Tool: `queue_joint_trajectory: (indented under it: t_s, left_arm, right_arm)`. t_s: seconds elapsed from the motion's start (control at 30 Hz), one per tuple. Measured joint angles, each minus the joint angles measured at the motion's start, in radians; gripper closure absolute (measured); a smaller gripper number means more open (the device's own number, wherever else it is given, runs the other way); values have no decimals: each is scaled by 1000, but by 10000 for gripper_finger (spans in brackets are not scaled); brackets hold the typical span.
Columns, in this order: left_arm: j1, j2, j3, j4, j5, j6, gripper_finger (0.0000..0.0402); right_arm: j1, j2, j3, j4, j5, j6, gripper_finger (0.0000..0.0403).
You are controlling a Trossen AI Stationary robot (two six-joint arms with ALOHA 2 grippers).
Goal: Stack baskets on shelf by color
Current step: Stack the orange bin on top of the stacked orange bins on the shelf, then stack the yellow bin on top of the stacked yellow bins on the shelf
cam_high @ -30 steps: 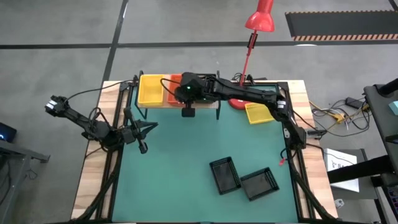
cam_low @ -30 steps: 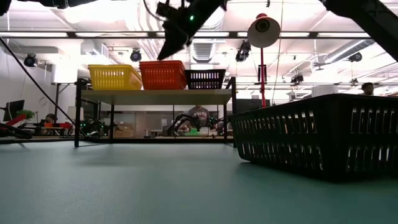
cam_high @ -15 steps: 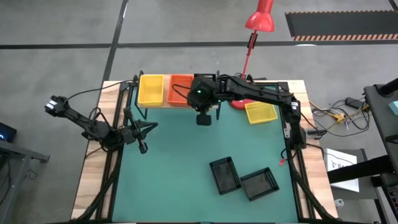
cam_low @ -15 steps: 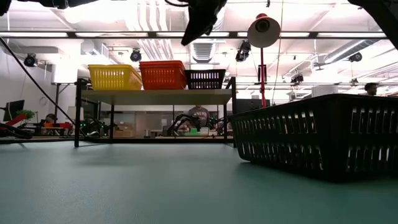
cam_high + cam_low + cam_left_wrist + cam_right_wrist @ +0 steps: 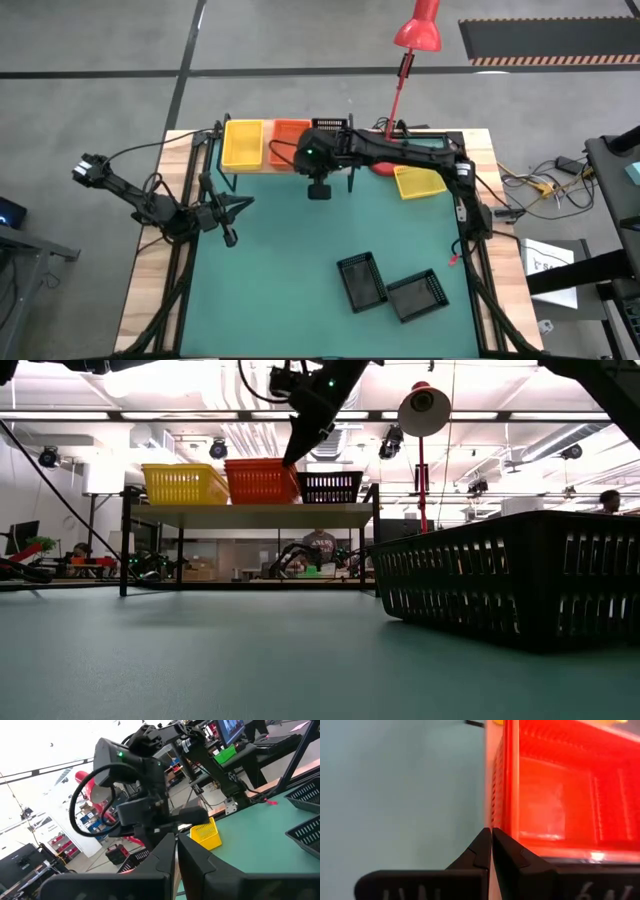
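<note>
The shelf (image 5: pixel 290 166) (image 5: pixel 250 515) stands at the table's far edge. On its plank top a yellow basket (image 5: pixel 243 143) (image 5: pixel 183 484), a red-orange basket (image 5: pixel 287 135) (image 5: pixel 260 481) and a black basket (image 5: pixel 331 126) (image 5: pixel 330 487) rest side by side. My right gripper (image 5: pixel 291 457) (image 5: pixel 491 834) is shut, above the shelf at the red-orange basket's corner nearest the black one. My left gripper (image 5: pixel 229 217) (image 5: pixel 176 851) is shut and waits at the table's left edge. My right gripper points its shut fingertips (image 5: pixel 294 452) slanting down from above at the red-orange basket's top rim corner (image 5: pixel 295 461), beside its side wall (image 5: pixel 501 795). Whether the tips touch the rim I cannot tell. The basket sits flat on the shelf.
A lone yellow basket (image 5: pixel 420 181) lies on the table right of the shelf. Two black baskets (image 5: pixel 362 280) (image 5: pixel 415 296) lie toward the near edge; one fills the low view's right (image 5: pixel 520 575). A red lamp (image 5: pixel 417 30) stands to the right of the shelf. Green table (image 5: pixel 270 270) is bare in the middle.
My right gripper rose and swung toward the table's right, away from the shelf's middle, then came back left and down to the red-orange basket's corner. Its fingers stayed shut. The baskets on the shelf show no sure shift.
</note>
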Motion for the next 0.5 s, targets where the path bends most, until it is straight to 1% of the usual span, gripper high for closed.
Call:
queue_joint_trajectory:
  t_s: [0.07,0.5]
  left_arm:
    - [0,1,0,0,0,1,398]
    - [0,0,0,1,0,2,398]
  right_arm:
    - [-6,-1,-1,-4,15,-3,394]
    - [-14,-19,-1,-27,16,3,394]
